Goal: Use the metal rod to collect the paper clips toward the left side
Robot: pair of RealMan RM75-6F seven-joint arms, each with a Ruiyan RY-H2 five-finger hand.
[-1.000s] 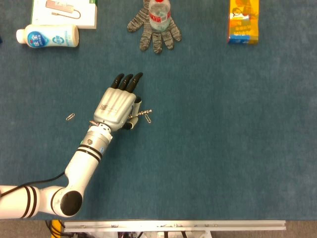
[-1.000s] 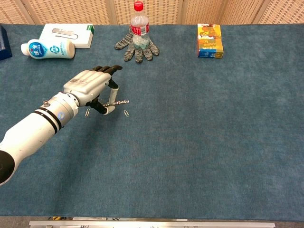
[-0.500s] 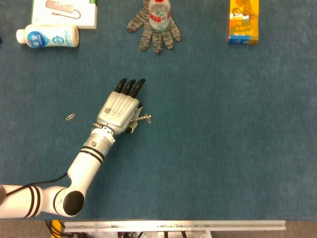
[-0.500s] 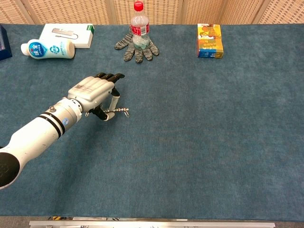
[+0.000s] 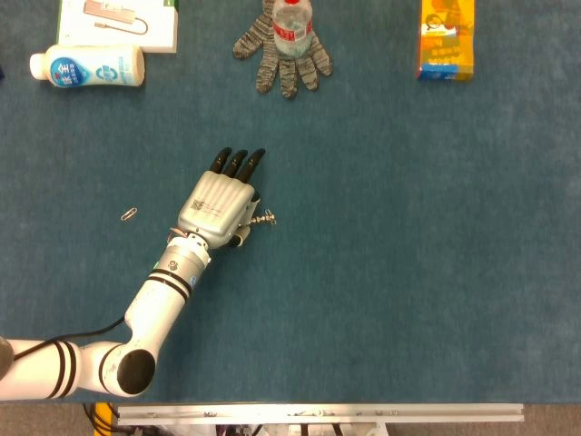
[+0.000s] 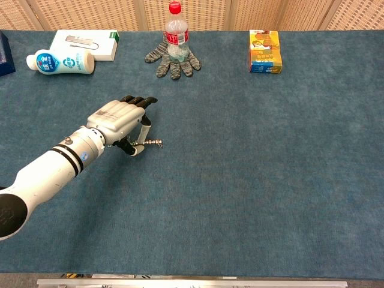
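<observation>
My left hand (image 5: 221,204) pinches the metal rod (image 5: 262,218), whose tip sticks out to the right of my fingers (image 5: 238,162), its long axis across the table. One paper clip (image 5: 130,214) lies well apart, behind my wrist on the left. A glove (image 5: 283,54) lies far ahead; nothing blocks.

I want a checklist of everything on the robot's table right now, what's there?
Surface: blue cloth table.
Job's things: metal rod held by the left hand, one paper clip clinging at its tip; one paper clip lies apart to the left.
Clutter: white bottle, white box, grey glove under a water bottle, orange carton.
Hands: left hand grips the rod; right not in view.
Cables: black cable by the arm.
Surroundings: wicker panels behind.
</observation>
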